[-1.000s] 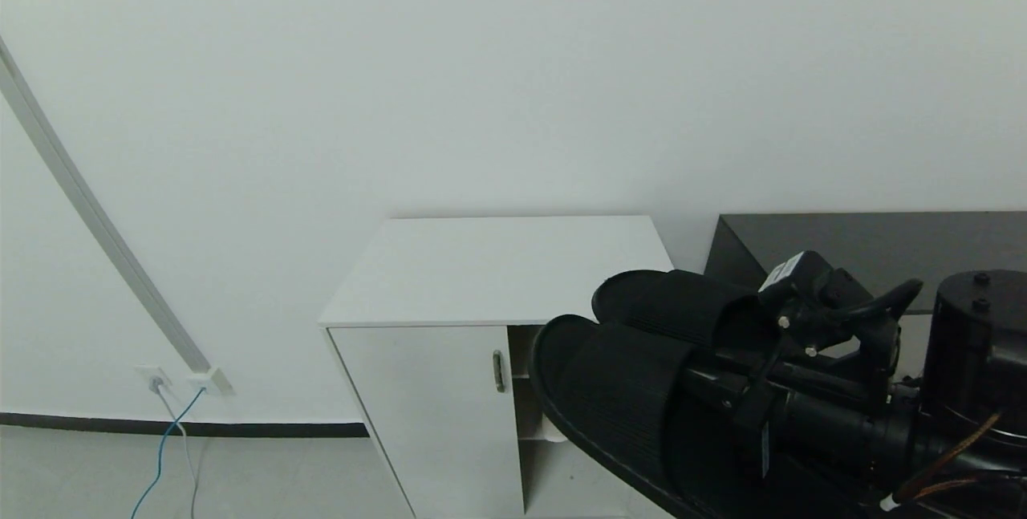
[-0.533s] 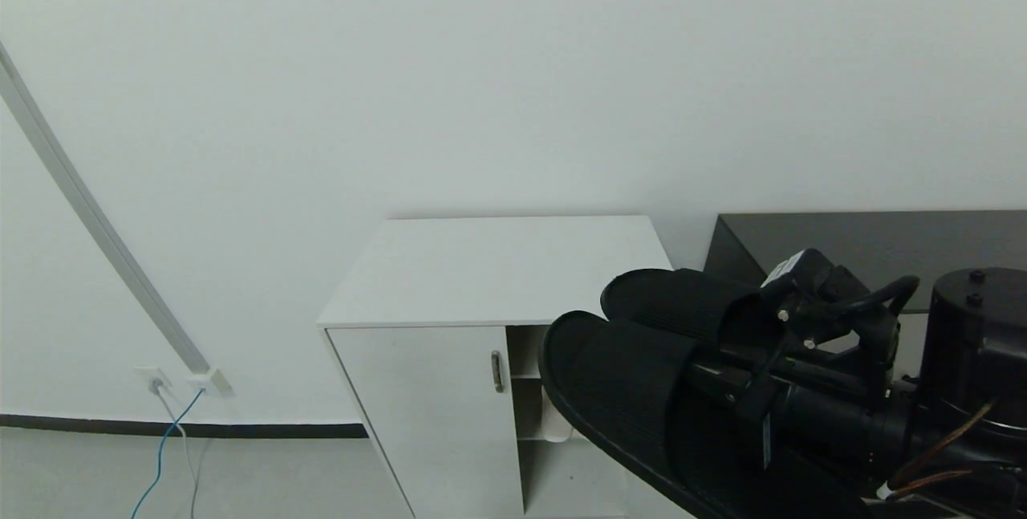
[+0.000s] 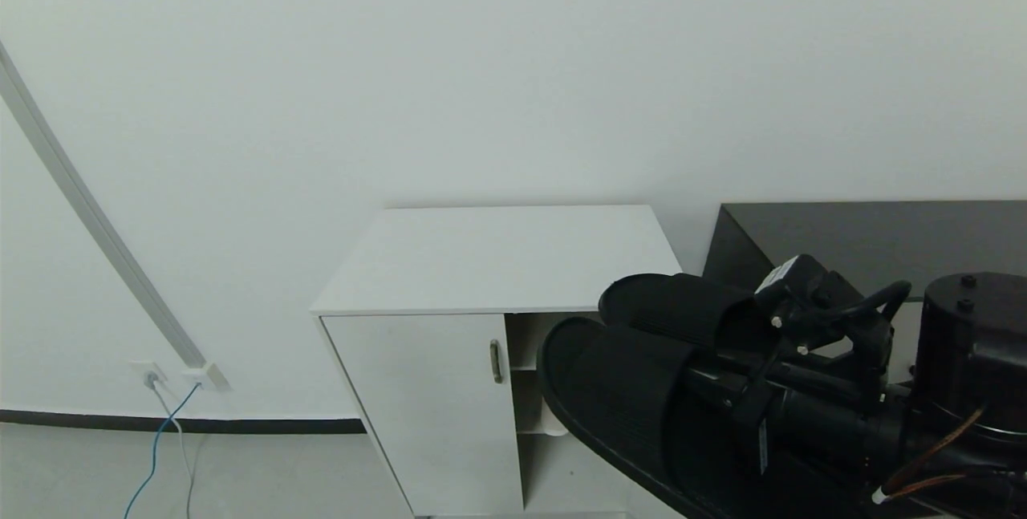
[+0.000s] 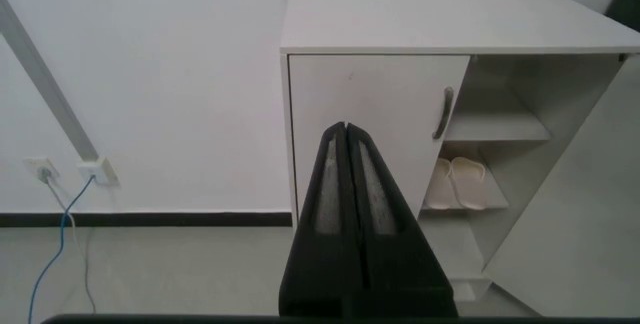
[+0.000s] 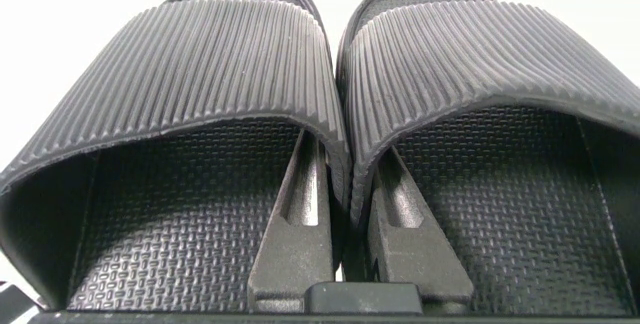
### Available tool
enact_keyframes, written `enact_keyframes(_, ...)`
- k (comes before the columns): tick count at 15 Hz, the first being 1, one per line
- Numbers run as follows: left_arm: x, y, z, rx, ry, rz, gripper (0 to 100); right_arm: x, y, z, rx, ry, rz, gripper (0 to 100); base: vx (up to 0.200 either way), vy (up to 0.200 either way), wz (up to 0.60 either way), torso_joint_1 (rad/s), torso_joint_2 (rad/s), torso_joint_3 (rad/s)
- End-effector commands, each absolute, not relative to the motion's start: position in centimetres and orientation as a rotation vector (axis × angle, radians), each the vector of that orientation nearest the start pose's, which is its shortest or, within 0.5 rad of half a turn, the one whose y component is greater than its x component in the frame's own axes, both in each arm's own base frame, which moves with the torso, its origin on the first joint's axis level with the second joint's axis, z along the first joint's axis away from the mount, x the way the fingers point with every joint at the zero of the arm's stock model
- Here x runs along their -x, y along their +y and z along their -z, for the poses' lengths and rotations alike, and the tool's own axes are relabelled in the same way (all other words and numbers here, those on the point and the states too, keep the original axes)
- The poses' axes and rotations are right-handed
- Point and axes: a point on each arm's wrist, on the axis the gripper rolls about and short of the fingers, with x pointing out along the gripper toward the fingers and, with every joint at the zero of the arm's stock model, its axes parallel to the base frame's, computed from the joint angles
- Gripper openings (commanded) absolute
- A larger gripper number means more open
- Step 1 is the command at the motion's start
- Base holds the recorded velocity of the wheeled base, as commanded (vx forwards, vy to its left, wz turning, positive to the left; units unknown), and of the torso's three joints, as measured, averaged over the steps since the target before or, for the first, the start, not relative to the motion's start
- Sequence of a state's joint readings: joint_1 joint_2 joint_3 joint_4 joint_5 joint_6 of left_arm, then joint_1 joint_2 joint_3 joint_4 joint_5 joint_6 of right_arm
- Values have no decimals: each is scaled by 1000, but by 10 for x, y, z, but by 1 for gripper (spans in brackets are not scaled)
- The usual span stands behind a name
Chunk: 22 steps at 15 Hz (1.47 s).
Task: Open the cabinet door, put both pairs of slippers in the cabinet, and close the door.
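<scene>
The right gripper (image 5: 348, 229) is clamped on the black slippers (image 3: 626, 391) (by their inner walls) before the open cabinet (image 3: 497, 258), where white slippers (image 4: 466, 178) lie inside. The left gripper (image 4: 345, 204) is pressed together, empty. The wide pair may snag the cabinet's edge and twist loose.

Open on the right half of the cabinet (image 4: 430, 14); closed off on the left half by the shut door (image 4: 375, 124). Divided inside by a shelf (image 4: 505, 129): free above it, taken up below it by white slippers (image 4: 465, 179). Screened from the head view by black slippers (image 3: 634, 391) pinched on the right gripper (image 5: 347, 164), before the opening. Flanked on the right by a dark table (image 3: 874, 234).
</scene>
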State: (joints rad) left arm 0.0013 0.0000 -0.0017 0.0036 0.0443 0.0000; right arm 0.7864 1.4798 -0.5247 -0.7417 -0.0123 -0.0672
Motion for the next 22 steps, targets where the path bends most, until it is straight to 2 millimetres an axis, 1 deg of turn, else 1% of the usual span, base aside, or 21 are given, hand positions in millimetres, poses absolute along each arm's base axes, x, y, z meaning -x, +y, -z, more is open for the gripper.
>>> enact_keyframes(1,23,1,-76,0,3,-46,0,-167,167,-177,151,180,-779,0,0,0,0,-168,359,193)
enact_keyframes(10,23,1,-76,0,3,-46,0,-166,166,-174,156,188,-779,0,0,0,0,-165,375,210)
enact_keyframes(22,23,1,-76,5,3,-46,0,-166,166,-172,164,195,-779,0,0,0,0,-211,533,316)
